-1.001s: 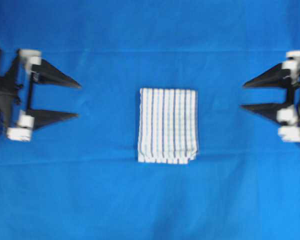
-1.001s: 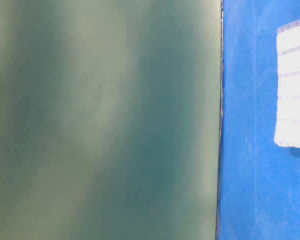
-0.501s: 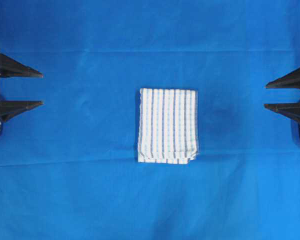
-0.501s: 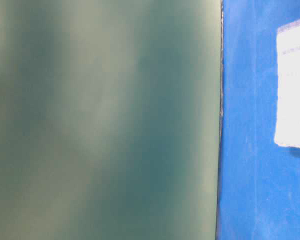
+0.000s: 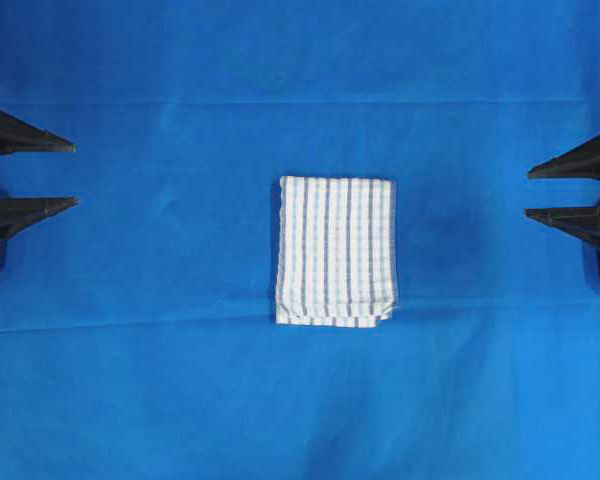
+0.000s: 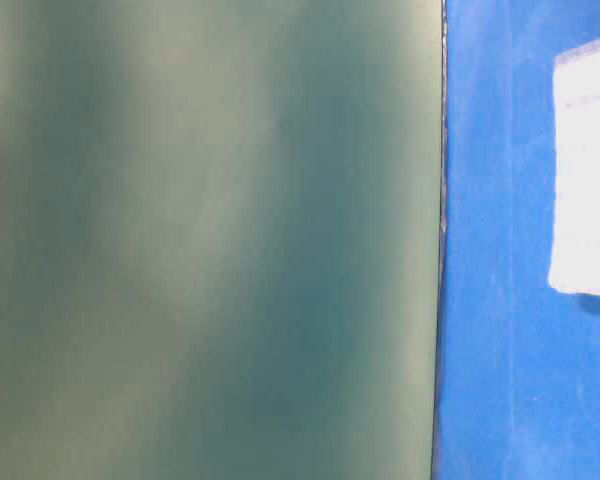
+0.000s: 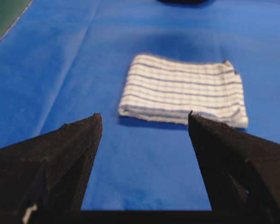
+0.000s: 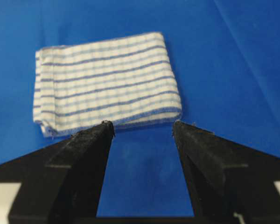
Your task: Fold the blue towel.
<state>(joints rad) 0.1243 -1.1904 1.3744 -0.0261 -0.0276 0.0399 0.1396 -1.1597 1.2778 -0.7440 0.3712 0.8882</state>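
The white towel with blue stripes (image 5: pixel 335 251) lies folded on the blue cloth (image 5: pixel 180 380) covering the desk. The left end effector (image 5: pixel 75 174) and right end effector (image 5: pixel 528 193) sit spread and empty, well apart from it.

No readable text, label, brand, number or sign shows in any view.

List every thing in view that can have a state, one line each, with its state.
Towel: folded into a compact layered rectangle, lying flat on the cloth, touched by nothing.
Left end effector: open, empty, at the left edge, apart from the towel.
Right end effector: open, empty, at the right edge, apart from the towel.
Table cloth: spread flat, faint creases.
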